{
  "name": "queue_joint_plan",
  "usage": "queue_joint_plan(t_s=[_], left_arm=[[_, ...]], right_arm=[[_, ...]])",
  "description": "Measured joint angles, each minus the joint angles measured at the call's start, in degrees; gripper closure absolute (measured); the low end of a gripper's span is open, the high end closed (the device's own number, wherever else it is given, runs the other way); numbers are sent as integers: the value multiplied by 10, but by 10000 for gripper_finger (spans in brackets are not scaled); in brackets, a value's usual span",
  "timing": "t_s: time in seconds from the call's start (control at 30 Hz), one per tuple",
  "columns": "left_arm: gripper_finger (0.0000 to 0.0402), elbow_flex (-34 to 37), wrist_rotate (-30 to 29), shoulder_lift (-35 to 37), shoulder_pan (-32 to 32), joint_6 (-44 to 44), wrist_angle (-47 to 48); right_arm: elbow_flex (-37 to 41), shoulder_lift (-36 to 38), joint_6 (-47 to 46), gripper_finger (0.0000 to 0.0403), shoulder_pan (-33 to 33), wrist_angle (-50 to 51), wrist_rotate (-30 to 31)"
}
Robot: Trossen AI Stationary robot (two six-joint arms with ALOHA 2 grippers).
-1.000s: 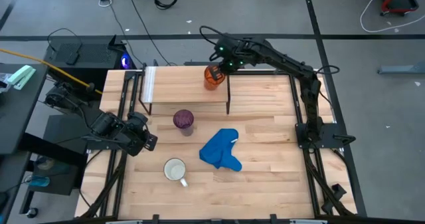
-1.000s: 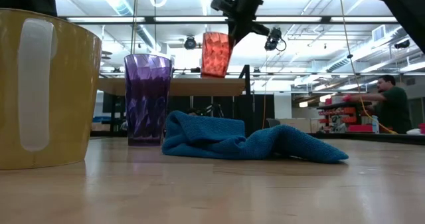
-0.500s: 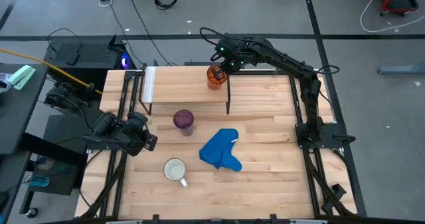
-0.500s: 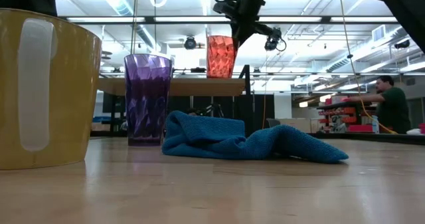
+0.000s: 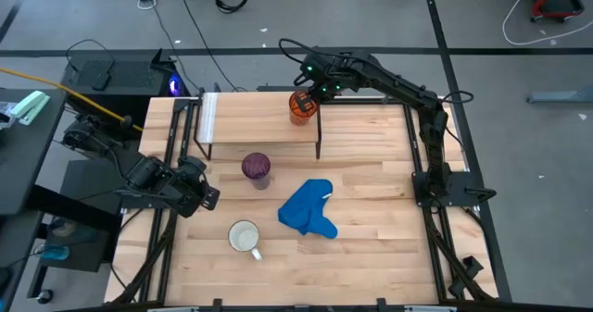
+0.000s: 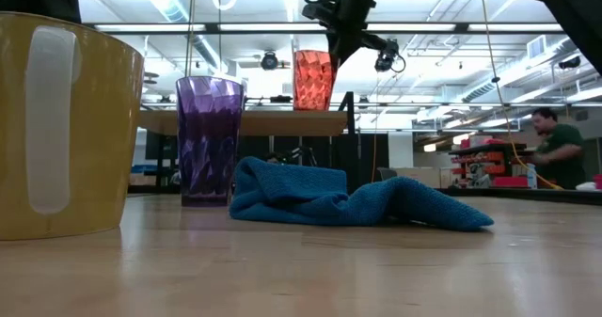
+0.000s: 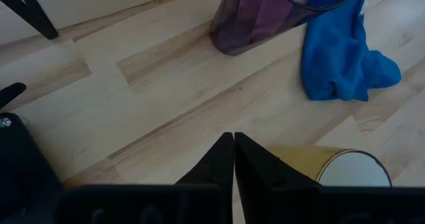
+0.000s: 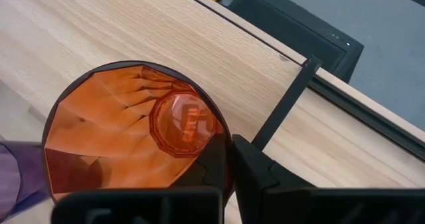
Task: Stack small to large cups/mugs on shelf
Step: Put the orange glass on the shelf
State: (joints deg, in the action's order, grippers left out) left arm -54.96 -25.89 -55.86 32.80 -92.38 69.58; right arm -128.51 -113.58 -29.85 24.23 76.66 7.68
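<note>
The small orange translucent cup [image 5: 298,106] [image 6: 313,80] stands upright at the right end of the shelf [image 5: 250,118] [image 6: 245,122]. My right gripper [image 5: 313,94] [image 8: 229,159] is shut on it. The purple tumbler [image 5: 257,168] [image 6: 209,138] stands on the table just in front of the shelf. Nearer the front edge stands the mug [image 5: 245,236] [image 6: 56,119], yellow outside and white inside. My left gripper [image 5: 208,197] [image 7: 234,147] waits shut at the table's left side, next to the mug [image 7: 345,167]. My right gripper holds the orange cup by its rim [image 8: 216,134] on the far-right side. One finger is inside the cup and one outside, coming from above and slanting down. The cup is upright, and in the low view its base [image 6: 313,107] meets the shelf's top.
A crumpled blue cloth [image 5: 309,210] [image 6: 348,199] lies on the table right of the mug and tumbler. A white strip [image 5: 209,116] marks the shelf's left end. Most of the shelf board left of the cup is bare. A person works far behind the table [image 6: 555,148].
My right gripper has come down with the orange cup. The cup was lifted clear and slightly tilted above the shelf's right end. It is now upright with its base at the shelf top. For the last half second it has kept still.
</note>
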Motion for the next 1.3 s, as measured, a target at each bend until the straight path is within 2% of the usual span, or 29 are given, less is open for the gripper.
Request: queue_joint_plan(t_s=[0.37, 0.73, 1.07, 1.3], left_arm=[[374, 0, 0, 0, 0, 0, 0], [385, 0, 0, 0, 0, 0, 0], [373, 0, 0, 0, 0, 0, 0], [379, 0, 0, 0, 0, 1, 0]], right_arm=[[0, 0, 0, 374, 0, 0, -7], [0, 0, 1, 373, 0, -4, -7], [0, 0, 1, 373, 0, -14, -7], [0, 0, 5, 373, 0, -14, -7]])
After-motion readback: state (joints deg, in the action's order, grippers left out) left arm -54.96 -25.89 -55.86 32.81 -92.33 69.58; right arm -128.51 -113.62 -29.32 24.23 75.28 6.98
